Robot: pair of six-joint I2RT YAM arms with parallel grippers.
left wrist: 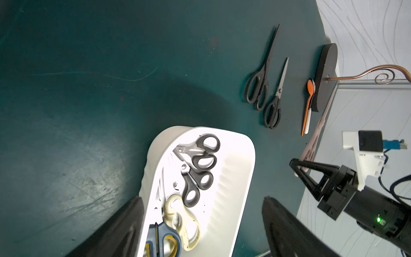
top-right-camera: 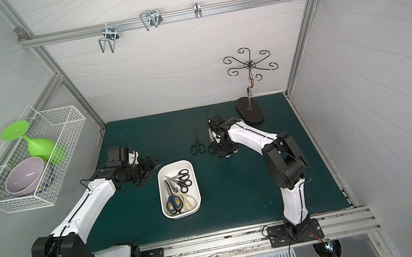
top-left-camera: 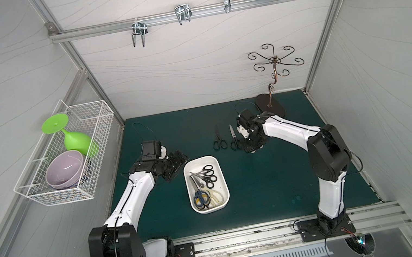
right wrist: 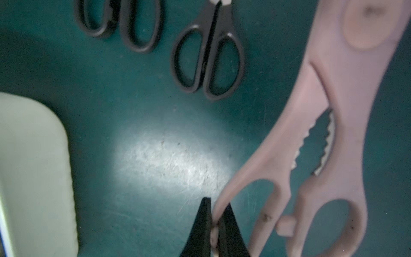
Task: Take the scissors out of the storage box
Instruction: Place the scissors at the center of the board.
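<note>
In a top view: box on the mat, several scissors inside; two black pairs already out.
Left wrist: left gripper wide, empty, near the box.
Right wrist: right gripper pinching the pink scissors by a handle loop — likely the set-down; next calls for a clean release beside the black pairs.

No word, brand, number or sign can be read in any view. The scissors and the box show no legible print or label.
</note>
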